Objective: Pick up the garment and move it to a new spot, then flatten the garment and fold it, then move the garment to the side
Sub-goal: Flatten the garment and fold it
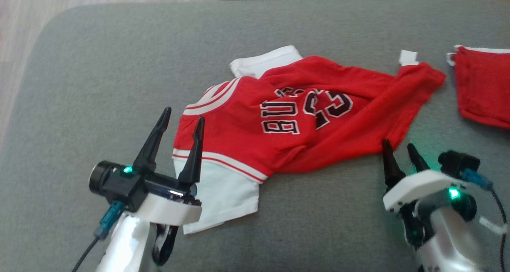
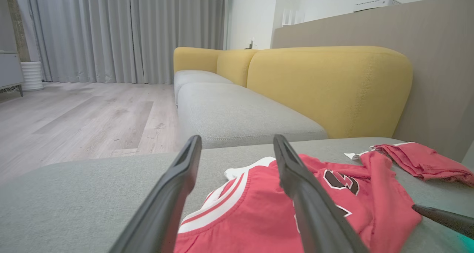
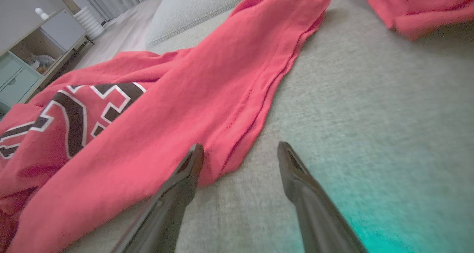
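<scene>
The garment (image 1: 287, 116) is a red jersey with white sleeves and black lettering, lying crumpled across the grey cushion (image 1: 99, 85). My left gripper (image 1: 183, 116) is open above the jersey's left end, near the white-striped sleeve seam (image 2: 222, 205), holding nothing. Its right finger (image 2: 300, 186) stands over the red cloth. My right gripper (image 1: 398, 146) is open at the jersey's lower right hem (image 3: 237, 134). Its left finger (image 3: 185, 179) is at the hem's edge, its right finger over bare cushion.
A second red cloth (image 1: 484, 89) lies at the cushion's right edge. Beyond are a yellow-backed sofa (image 2: 326, 86) with grey seats and a wooden floor (image 2: 74, 116). A cabinet (image 3: 26, 64) stands far off. The cushion's left edge drops to the floor.
</scene>
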